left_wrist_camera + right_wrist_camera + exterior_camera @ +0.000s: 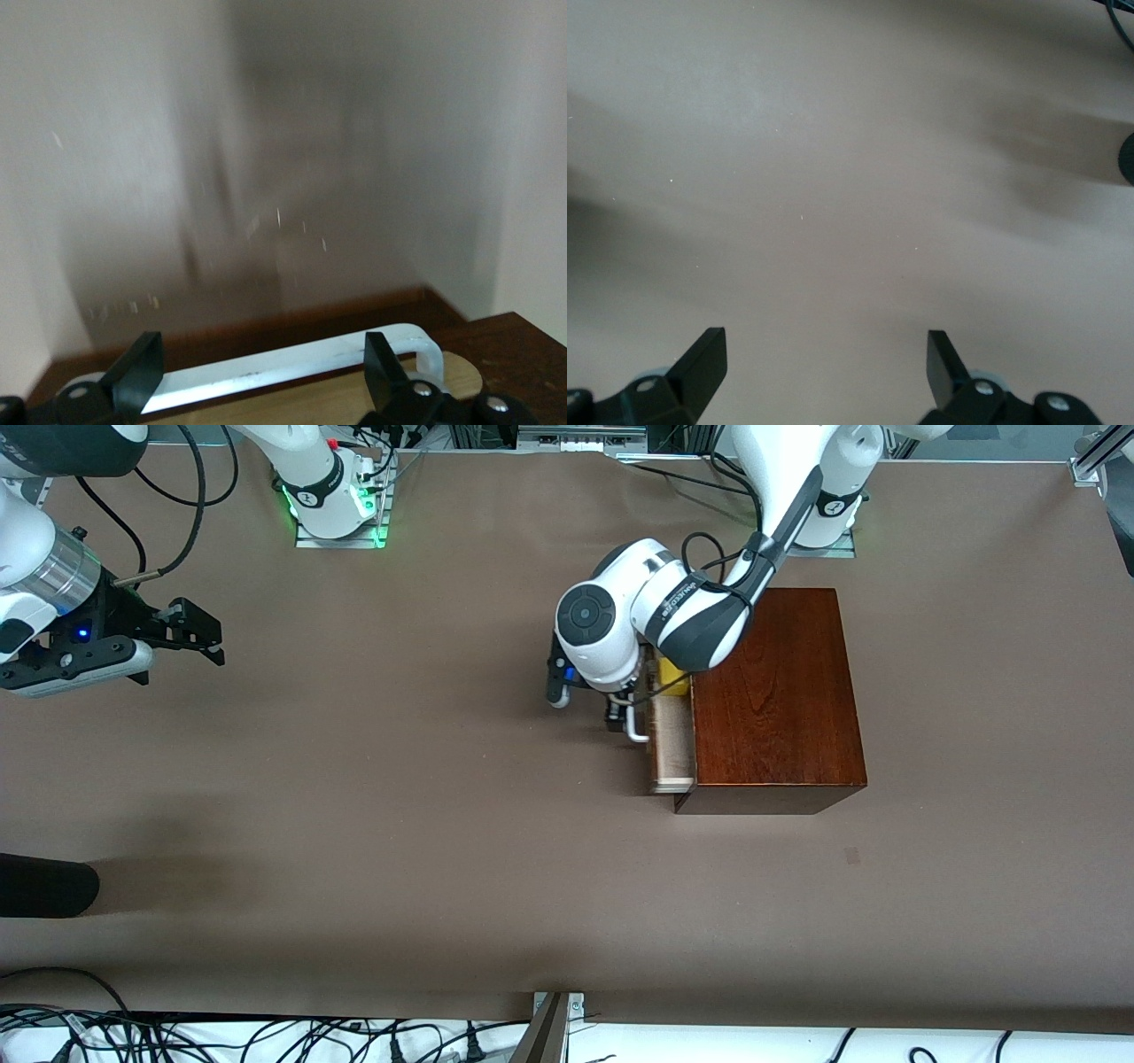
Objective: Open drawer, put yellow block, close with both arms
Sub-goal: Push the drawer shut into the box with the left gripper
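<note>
- While the glossy mahogany-coloured wooden box (778, 691) sits on the brown worktop (399, 824) toward the left arm's end, we see its pale light-wood drawer (671, 746) pulled partly out, facing the right arm's end.
- We see the small bright yellow block (671, 677) lying inside the drawer, half hidden under the left arm's white wrist.
- We find the left arm's black two-finger end effector (262, 365) low at the drawer front, its fingers (142, 367) spread wide in front of the white metal U-shaped handle (292, 363). From the left wrist view the handle runs across behind them; we cannot tell whether either finger touches it.
- We see the right arm waiting at its own end of the worktop, its black end effector (190, 633) held in the air over bare surface, well apart from the box.
- We see its fingers (704, 363) spread fully apart, holding nothing.
</note>
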`<state>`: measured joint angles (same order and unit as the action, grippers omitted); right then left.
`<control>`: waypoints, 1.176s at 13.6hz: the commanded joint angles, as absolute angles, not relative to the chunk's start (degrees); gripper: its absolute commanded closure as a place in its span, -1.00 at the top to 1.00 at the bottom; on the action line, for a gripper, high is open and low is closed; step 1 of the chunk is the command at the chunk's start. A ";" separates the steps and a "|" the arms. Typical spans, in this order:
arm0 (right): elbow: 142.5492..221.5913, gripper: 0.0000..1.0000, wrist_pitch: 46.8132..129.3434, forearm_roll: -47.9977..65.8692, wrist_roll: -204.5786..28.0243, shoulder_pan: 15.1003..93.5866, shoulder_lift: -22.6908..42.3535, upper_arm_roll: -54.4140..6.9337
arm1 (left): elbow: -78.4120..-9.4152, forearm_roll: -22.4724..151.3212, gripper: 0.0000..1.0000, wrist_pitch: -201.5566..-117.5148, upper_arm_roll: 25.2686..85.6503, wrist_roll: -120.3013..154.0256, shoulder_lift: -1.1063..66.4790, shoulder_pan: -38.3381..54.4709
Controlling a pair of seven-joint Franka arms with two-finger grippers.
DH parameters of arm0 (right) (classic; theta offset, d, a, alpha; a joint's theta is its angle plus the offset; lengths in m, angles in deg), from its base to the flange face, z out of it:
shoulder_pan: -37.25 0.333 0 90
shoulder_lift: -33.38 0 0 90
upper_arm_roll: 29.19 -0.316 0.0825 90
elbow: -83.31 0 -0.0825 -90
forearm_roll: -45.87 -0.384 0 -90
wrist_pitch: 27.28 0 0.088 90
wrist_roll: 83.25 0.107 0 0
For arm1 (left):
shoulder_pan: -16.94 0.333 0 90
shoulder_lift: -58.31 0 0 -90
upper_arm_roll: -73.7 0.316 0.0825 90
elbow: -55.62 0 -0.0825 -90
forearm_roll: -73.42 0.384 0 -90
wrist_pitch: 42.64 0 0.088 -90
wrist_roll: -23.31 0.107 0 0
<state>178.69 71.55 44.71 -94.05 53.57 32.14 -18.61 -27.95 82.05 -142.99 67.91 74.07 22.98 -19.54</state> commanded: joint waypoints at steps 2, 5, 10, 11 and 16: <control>177.18 1.00 68.62 45.78 -93.09 53.59 31.89 -18.73 | -28.05 85.02 1.00 -139.58 68.42 74.03 23.42 -18.83; 177.09 1.00 68.52 45.69 -93.00 53.68 31.63 -18.82 | -27.79 85.02 1.00 -137.58 69.04 72.97 24.03 -18.74; 177.09 1.00 68.52 45.61 -92.83 53.59 31.63 -18.73 | -27.35 87.75 1.00 -136.33 68.78 69.47 24.03 -18.83; 177.09 1.00 68.52 45.61 -92.83 53.59 31.63 -18.73 | -25.52 85.92 1.00 -136.41 68.17 68.06 24.29 -18.83; 177.09 1.00 68.43 45.61 -92.74 53.59 31.71 -18.73 | -22.07 75.35 1.00 -130.22 69.04 50.34 35.78 -18.39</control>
